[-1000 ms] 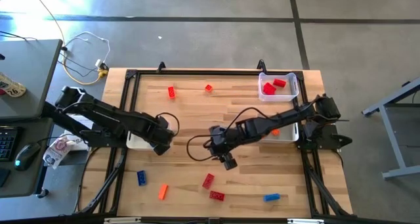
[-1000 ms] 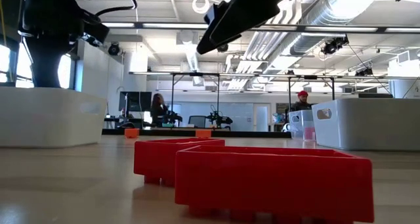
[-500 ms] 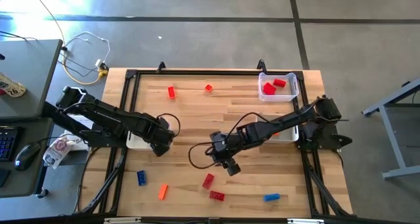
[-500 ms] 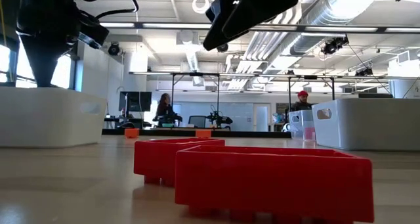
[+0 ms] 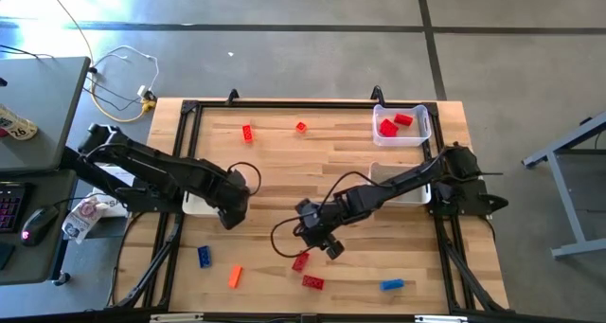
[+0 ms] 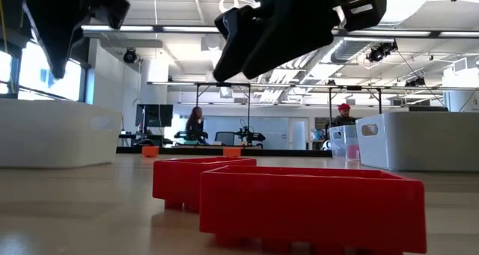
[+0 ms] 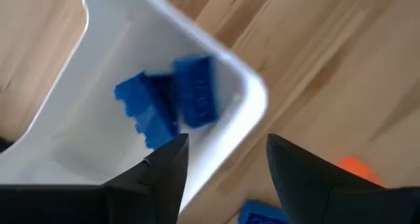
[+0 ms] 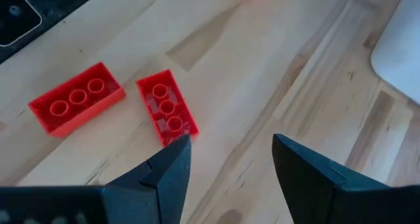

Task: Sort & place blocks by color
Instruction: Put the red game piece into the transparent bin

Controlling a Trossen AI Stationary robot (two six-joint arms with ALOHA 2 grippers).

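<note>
Partly sorted. White bin [image 5: 194, 203] holds two blue blocks [image 7: 167, 106]; left hand [image 7: 223, 161] above it, fingers apart, empty. Clear bin [image 5: 423, 124] holds reds. Right hand [image 8: 230, 165] fingers apart, empty, over the table beside two red blocks. Eight-odd blocks loose on tabletop [image 5: 341, 162].

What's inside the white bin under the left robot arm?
The left wrist view shows two blue blocks lying in the white bin, touching each other. The left gripper is open above it. The gripper's fingers cover the bin's near end, so more could be hidden.
</note>
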